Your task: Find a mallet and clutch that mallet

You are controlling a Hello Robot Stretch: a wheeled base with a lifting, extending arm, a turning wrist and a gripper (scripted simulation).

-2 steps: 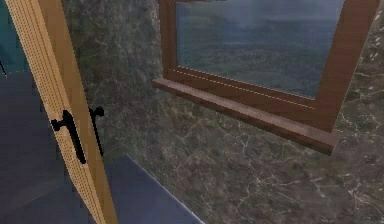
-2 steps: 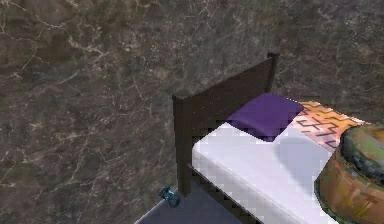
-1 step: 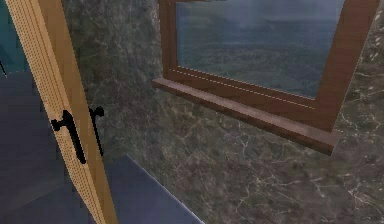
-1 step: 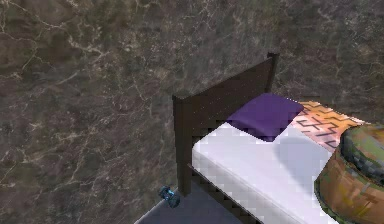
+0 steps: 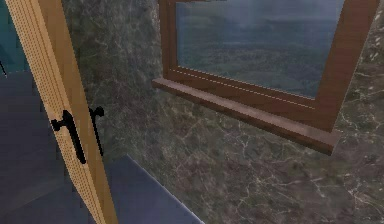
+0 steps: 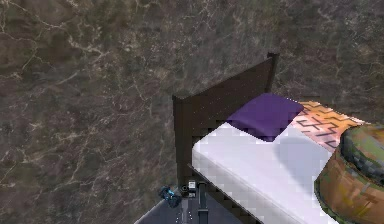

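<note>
Scanning the room for a mallet, and where it lies I cannot tell from here. At the forward view's left stands a wooden door (image 5: 55, 100) edge-on, its black handle (image 5: 72, 135) at lower left. To the right of it runs a dark marbled wall (image 5: 130, 70), and a window (image 5: 260, 40) with a wide wooden sill (image 5: 240, 103) takes the upper right.

Over in the arm side view, a bed (image 6: 250, 170) sits at lower right against more marbled wall, with a dark headboard (image 6: 205, 115) at the centre. A purple pillow (image 6: 265, 115) lies on the white sheet, a patterned orange cushion (image 6: 325, 125) is just beside it, and a round green-brown thing (image 6: 355, 175) sits at the right edge; what it is, I can't say.

At the bottom edge the arm (image 6: 203, 208) pokes up, the gripper (image 6: 172, 197) to its left near the bed's corner. How the jaws stand, and whether they hold anything, I cannot tell.

My read on handling: a mallet should be rigid and sturdy, nothing fragile, but top-heavy, with the weight in the head. A smooth handle could slip or swing. Best bet is taking the handle close to the head, so it hangs balanced.
</note>
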